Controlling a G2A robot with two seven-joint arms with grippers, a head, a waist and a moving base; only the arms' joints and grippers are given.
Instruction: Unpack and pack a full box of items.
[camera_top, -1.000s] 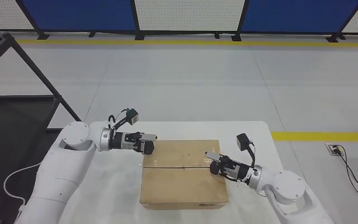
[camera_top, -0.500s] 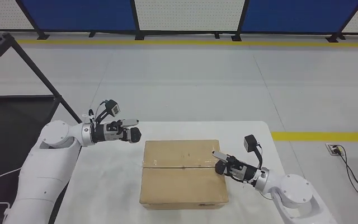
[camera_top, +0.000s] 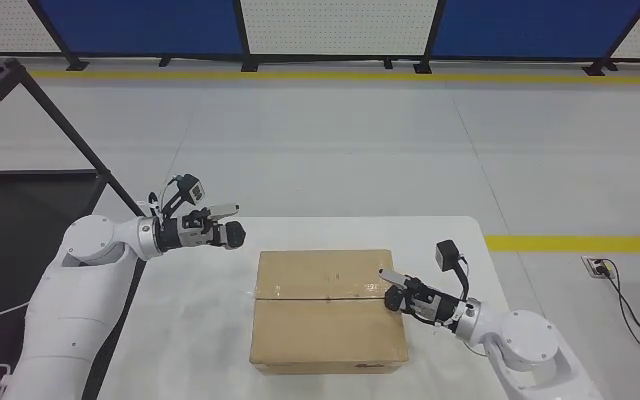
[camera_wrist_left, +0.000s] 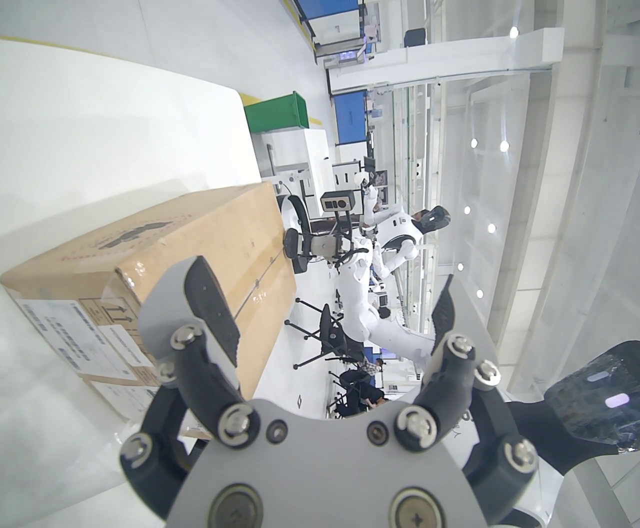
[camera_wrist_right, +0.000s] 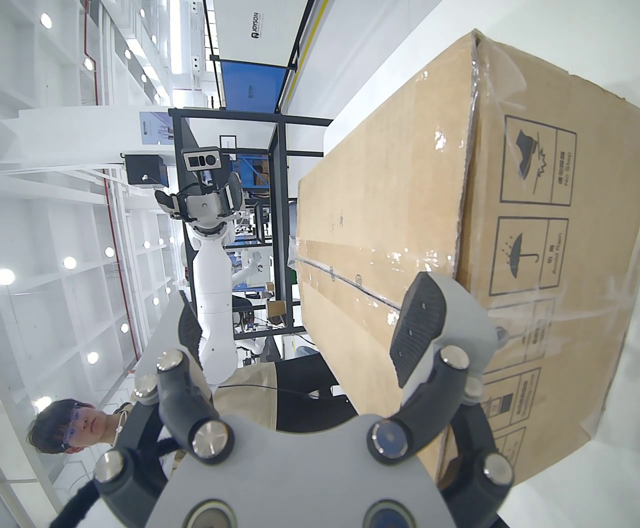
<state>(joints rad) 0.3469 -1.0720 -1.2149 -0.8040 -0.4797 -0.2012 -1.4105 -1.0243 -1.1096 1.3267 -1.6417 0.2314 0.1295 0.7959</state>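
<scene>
A closed cardboard box (camera_top: 330, 308) sits in the middle of the white table (camera_top: 200, 320), its top flaps meeting at a taped seam. The box also shows in the left wrist view (camera_wrist_left: 165, 260) and the right wrist view (camera_wrist_right: 440, 210). My left gripper (camera_top: 230, 225) hovers open off the box's left far corner, apart from it, holding nothing (camera_wrist_left: 325, 300). My right gripper (camera_top: 390, 287) is open at the box's right edge near the seam. One of its fingers (camera_wrist_right: 420, 325) lies against the box's upper side edge; nothing is held.
A dark metal frame (camera_top: 60, 130) stands left of the table. Blue panels (camera_top: 340, 25) and a yellow floor line run along the far side. Bare table surface lies to the left of the box and along its right side.
My left gripper has drawn back from the box's left far corner, up and to the left. My right gripper has slid slightly right, off the box top to its edge.
</scene>
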